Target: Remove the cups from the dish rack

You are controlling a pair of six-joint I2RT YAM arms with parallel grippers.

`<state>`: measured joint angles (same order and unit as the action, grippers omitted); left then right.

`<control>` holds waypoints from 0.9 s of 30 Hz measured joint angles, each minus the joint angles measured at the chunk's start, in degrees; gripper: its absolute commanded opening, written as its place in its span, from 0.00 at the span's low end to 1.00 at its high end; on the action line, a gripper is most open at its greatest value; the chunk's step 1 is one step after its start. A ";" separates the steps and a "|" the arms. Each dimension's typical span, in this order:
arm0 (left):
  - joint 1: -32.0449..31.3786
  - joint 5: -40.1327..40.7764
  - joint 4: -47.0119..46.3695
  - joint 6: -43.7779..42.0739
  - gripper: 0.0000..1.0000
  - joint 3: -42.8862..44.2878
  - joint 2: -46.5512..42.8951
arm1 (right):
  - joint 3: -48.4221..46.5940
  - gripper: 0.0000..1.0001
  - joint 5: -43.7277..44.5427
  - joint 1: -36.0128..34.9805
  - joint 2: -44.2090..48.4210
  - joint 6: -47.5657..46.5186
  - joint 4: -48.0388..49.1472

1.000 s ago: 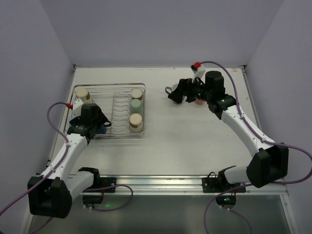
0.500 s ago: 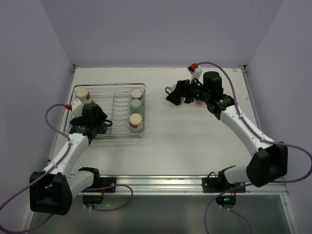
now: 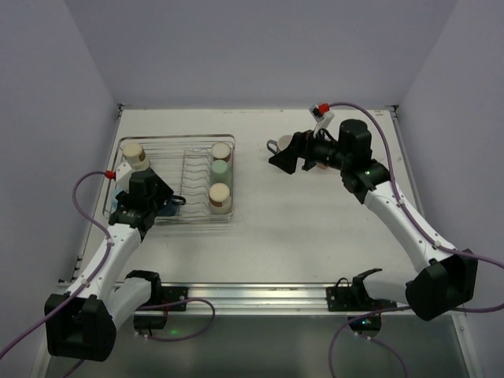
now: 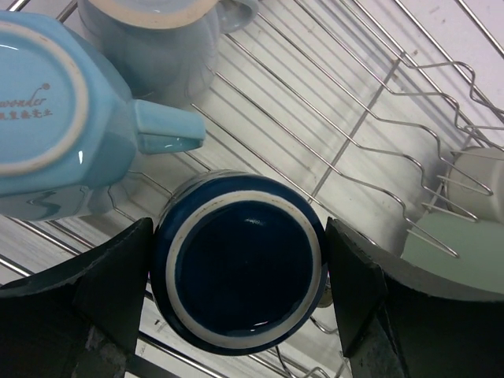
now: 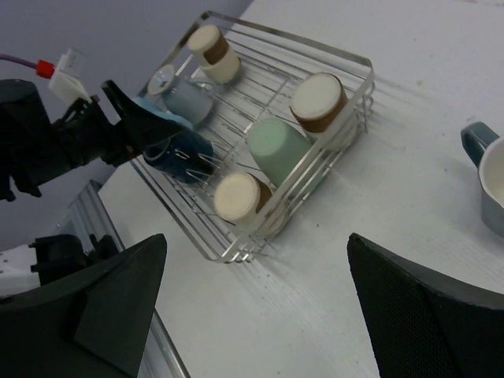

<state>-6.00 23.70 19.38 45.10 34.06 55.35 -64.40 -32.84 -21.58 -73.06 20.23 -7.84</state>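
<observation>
You have one silver wire dish rack point(image 3: 169, 153), three beige handleless tumblers point(image 5: 206, 49) point(image 5: 315, 102) point(image 5: 240, 198), one pale green tumbler point(image 5: 276, 146) and four handled ceramic mugs point(image 4: 240, 264) point(image 4: 47, 102) point(image 4: 157, 47) point(image 5: 488, 181).

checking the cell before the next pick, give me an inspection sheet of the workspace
surface: white tabletop, no spills seen
job's things: silver wire dish rack holds an upside-down navy mug, light blue mug, pale grey-blue mug, pale green tumbler and three beige tumblers; a grey-teal mug stands upright on the table outside it
clutter: nothing seen
grippers: left tool closed on the navy mug's sides; right tool open, empty
cables: purple cables loop from both arms
surroundings: pale lilac walls; metal rail at near edge
</observation>
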 measured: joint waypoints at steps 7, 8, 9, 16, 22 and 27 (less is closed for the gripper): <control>0.00 -2.29 1.14 -1.18 0.02 0.98 -0.94 | 1.90 0.99 -3.72 -0.28 5.90 3.61 4.87; 0.00 -2.43 1.18 -1.22 0.02 0.98 -0.94 | 1.99 0.99 -4.07 -0.44 6.19 4.20 5.66; 0.00 -2.54 1.33 -1.33 0.02 1.09 -0.96 | 2.08 0.99 -4.26 -0.72 6.32 4.74 6.34; -0.02 -4.00 2.86 -3.10 0.00 6.88 -0.98 | 4.04 0.99 -3.58 -7.61 5.46 12.02 14.29; 0.00 -4.81 1.20 -3.96 0.00 10.56 -2.58 | 4.04 0.98 -1.18 -15.91 0.31 16.52 20.57; 0.00 -6.03 0.81 -4.24 0.00 10.75 -4.81 | 3.67 0.96 0.44 -18.51 -5.33 18.97 22.51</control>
<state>-6.00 17.67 20.18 40.86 44.82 50.54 -60.73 -32.40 -40.10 -78.39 39.20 14.68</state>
